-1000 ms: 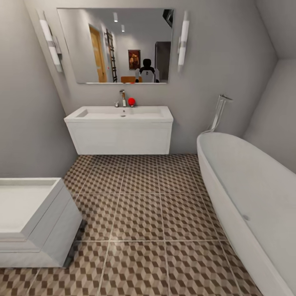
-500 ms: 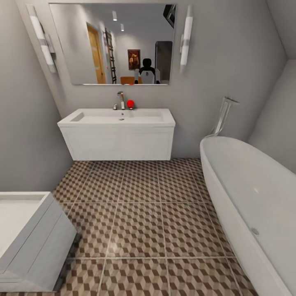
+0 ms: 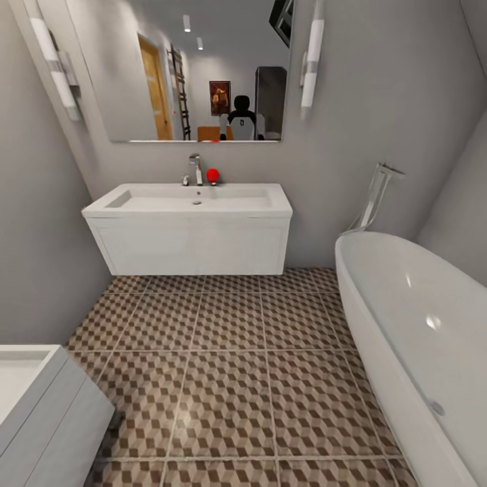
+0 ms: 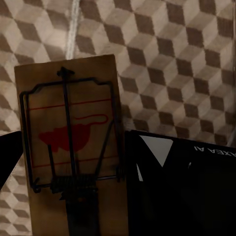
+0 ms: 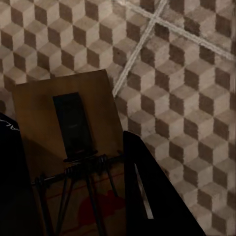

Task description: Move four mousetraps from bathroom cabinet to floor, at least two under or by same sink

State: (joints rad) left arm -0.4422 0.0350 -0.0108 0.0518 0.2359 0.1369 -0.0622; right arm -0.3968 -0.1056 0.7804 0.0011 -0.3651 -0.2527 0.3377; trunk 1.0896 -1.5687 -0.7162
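Note:
A tan mousetrap (image 4: 69,123) with dark wire and a red mouse mark sits between the dark fingers of my left gripper (image 4: 73,145), which is shut on it, above the cube-pattern bathroom floor (image 4: 172,64). My right gripper (image 5: 69,147) is shut on a second mousetrap (image 5: 44,113), also over the floor (image 5: 187,83). In the head view the white sink (image 3: 196,199) with its chrome tap (image 3: 196,169) stands ahead on a wall-hung vanity (image 3: 189,247), with patterned floor (image 3: 230,352) in front of it. The wooden cabinet is out of view.
A white oval bathtub (image 3: 412,325) runs along the right. A white unit (image 3: 40,412) juts in at the lower left. A red ball (image 3: 213,175) rests beside the tap, below a wall mirror (image 3: 203,74). Grey walls close in on both sides.
The whole head view has shifted: the camera has come closer to the sink, which now looks larger and lower. No object itself has visibly moved.

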